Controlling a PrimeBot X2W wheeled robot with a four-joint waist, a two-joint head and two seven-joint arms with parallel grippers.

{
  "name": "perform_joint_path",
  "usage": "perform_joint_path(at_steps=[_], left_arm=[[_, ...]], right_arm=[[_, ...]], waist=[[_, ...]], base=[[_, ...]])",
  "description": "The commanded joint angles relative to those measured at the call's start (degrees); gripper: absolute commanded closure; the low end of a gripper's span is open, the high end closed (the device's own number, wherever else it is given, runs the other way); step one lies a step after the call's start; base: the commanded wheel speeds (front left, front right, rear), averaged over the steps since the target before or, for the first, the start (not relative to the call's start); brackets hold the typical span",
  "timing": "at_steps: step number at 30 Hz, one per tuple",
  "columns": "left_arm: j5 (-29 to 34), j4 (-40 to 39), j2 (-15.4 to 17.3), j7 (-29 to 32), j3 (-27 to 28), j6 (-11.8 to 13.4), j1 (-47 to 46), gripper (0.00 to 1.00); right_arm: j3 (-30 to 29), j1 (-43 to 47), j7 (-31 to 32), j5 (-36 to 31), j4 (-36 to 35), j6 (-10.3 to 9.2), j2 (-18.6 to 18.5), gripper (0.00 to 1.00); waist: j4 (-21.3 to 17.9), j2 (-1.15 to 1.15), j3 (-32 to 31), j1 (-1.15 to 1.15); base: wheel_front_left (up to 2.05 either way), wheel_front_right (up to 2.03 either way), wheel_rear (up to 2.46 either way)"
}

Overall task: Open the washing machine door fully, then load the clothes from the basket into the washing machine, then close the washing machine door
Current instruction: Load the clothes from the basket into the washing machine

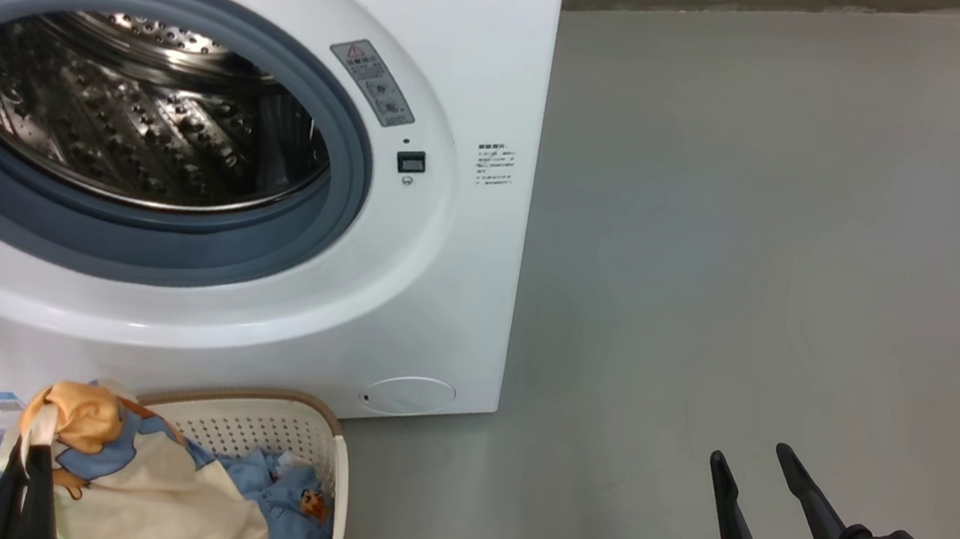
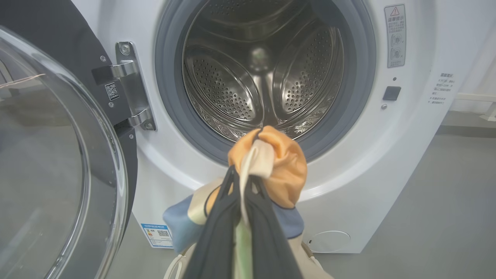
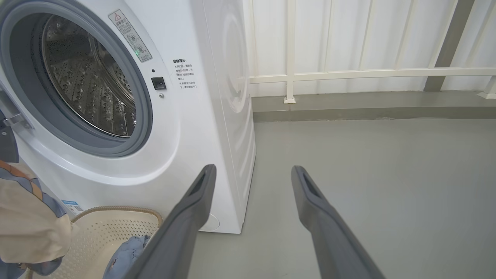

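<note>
The white washing machine (image 1: 469, 51) stands with its steel drum (image 1: 127, 112) exposed. Its door (image 2: 50, 162) is swung open to the left, glass bowl facing me in the left wrist view. My left gripper (image 1: 30, 449) is shut on the clothes (image 1: 122, 473), a cream, orange and light-blue bundle lifted above the basket (image 1: 281, 428). In the left wrist view the bunched clothes (image 2: 279, 162) hang in front of the drum opening's lower rim. More light-blue clothes (image 3: 126, 254) lie inside the basket (image 3: 100, 228). My right gripper (image 1: 752, 459) stands open over the floor to the right, holding nothing.
Grey floor (image 1: 763, 247) stretches to the right of the machine. A white railing (image 3: 368, 73) and low kerb run along the back wall. A round flap (image 1: 409, 393) sits low on the machine's front, and a blue label (image 2: 158, 234) lower left.
</note>
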Motion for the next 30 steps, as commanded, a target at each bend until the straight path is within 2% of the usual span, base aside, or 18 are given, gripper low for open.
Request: perform_joint_path(at_steps=[1, 10, 19, 30], left_arm=[[0.6, -1.2, 0.6, -0.6, 2.1, -0.2, -2.0, 1.00], [1.6, -0.5, 0.3, -0.6, 1.7, -1.2, -4.5, 1.00], [2.0, 3.4, 0.7, -0.6, 1.5, -1.7, -11.8, 1.00], [2.9, 11.3, 6.0, -0.6, 1.6, -2.8, -27.5, 1.00]], right_arm=[[1.1, -1.2, -0.6, -0.3, -1.4, 0.09, -0.2, 0.00], [1.1, -2.2, -1.0, 0.0, -1.1, 0.09, 0.0, 0.00], [1.2, -4.1, -1.7, 0.0, -0.8, 0.09, 0.3, 0.00], [2.7, -7.7, -2.4, -0.1, 0.4, 0.09, 0.4, 0.00]], waist=[[0.3, 0.00, 0.4, 0.00], [0.4, 0.00, 3.9, 0.00], [-0.1, 0.00, 9.2, 0.00], [-2.0, 0.00, 15.5, 0.00]], base=[[0.00, 0.00, 0.00], [0.00, 0.00, 0.00], [0.00, 0.00, 0.00], [0.00, 0.00, 0.00]])
